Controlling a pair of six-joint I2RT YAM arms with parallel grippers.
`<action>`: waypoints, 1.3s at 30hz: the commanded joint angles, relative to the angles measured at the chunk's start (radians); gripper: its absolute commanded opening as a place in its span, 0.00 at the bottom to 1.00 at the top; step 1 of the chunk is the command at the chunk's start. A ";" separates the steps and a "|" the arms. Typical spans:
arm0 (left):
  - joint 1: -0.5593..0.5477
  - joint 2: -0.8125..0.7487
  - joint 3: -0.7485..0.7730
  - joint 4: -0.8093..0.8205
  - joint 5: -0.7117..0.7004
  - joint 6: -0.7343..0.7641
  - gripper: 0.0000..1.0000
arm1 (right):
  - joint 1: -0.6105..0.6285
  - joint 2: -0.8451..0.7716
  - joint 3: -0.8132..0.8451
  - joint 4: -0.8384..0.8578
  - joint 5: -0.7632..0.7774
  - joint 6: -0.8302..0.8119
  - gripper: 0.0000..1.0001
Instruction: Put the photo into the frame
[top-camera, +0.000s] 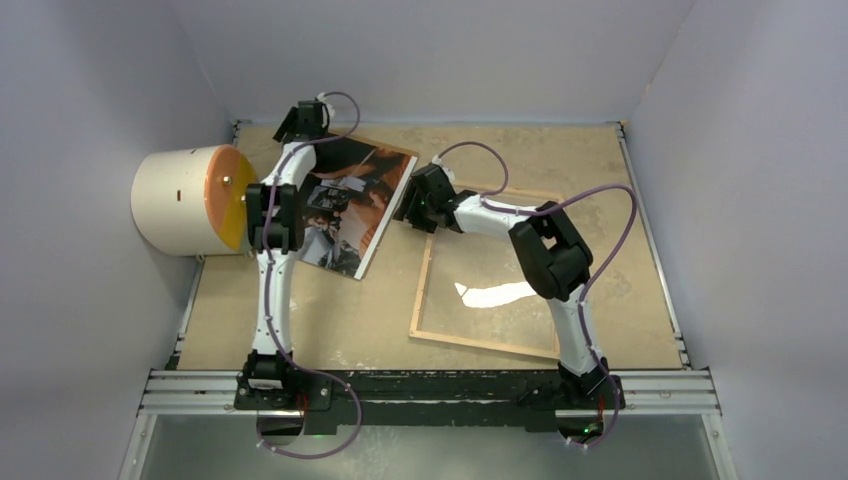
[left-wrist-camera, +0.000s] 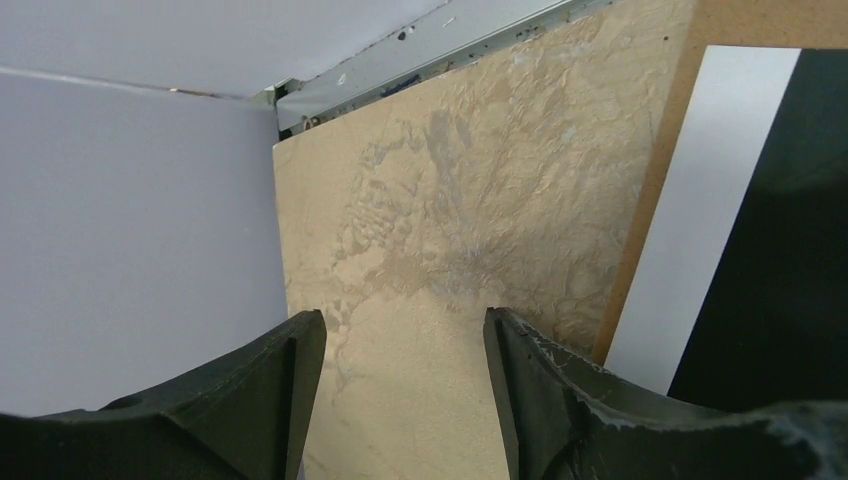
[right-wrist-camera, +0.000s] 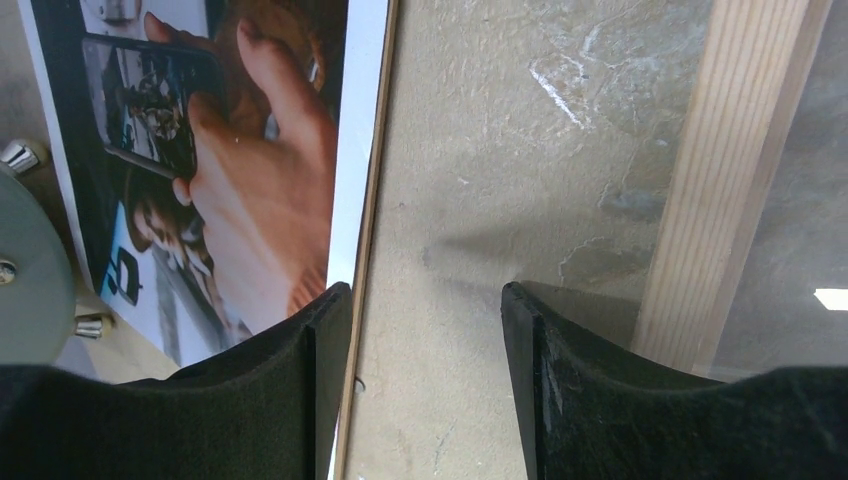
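The photo (top-camera: 370, 190) lies picture-up on the table (top-camera: 330, 320), left of the middle and turned at a slant, resting on a thin brown board (left-wrist-camera: 650, 200) whose edge shows along its white border. At the far left a cream drum (top-camera: 180, 200) with an orange face lies on its side against the wall. Next comes the left pincer (left-wrist-camera: 405, 325), at the photo's far left corner: its fingers are spread apart with only bare table between them, and it holds nothing; the board's edge runs just beside its right finger (left-wrist-camera: 540, 390). To the right of the photo, the right pincer (right-wrist-camera: 425, 300) hangs over the strip of table between photo and frame, also spread and empty. Its left finger (right-wrist-camera: 310, 380) sits at the photo's border; whether it touches is unclear. Farthest right, the frame (top-camera: 425, 280) lies flat, wooden side up, the table showing through its glass, close to the photo but apart from it.
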 joint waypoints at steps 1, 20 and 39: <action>0.021 0.029 -0.022 -0.314 0.229 -0.055 0.64 | -0.010 0.005 -0.036 -0.002 0.046 0.034 0.60; 0.025 -0.331 -0.624 -0.431 0.654 0.013 0.62 | -0.063 -0.031 -0.148 0.002 0.046 0.114 0.60; -0.034 -0.490 -0.934 -0.322 0.599 0.053 0.57 | 0.013 -0.057 -0.011 -0.023 0.129 -0.015 0.47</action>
